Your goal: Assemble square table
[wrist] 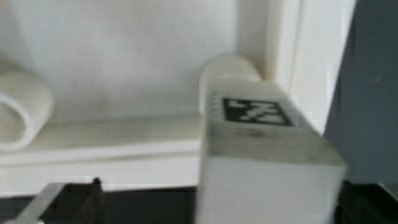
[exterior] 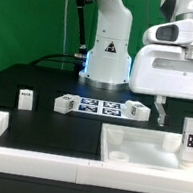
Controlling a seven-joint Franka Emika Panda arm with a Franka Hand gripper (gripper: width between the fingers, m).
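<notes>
The square table's top (exterior: 128, 140) is a white rimmed tray at the front of the exterior view's right, with a round corner socket (wrist: 18, 105) showing. A tagged white leg (exterior: 191, 140) stands upright at its right side. My gripper (exterior: 177, 121) hangs over that spot, open. In the wrist view the leg (wrist: 258, 130) sits between the dark fingertips (wrist: 71, 203), with a gap on one side. Three more legs rest on the black surface: all three lying (exterior: 65, 103) (exterior: 135, 110).
The marker board (exterior: 103, 107) lies between two of the lying legs, in front of the robot base (exterior: 107, 61). White wall bars (exterior: 15, 150) edge the black surface at the front and at the exterior view's left.
</notes>
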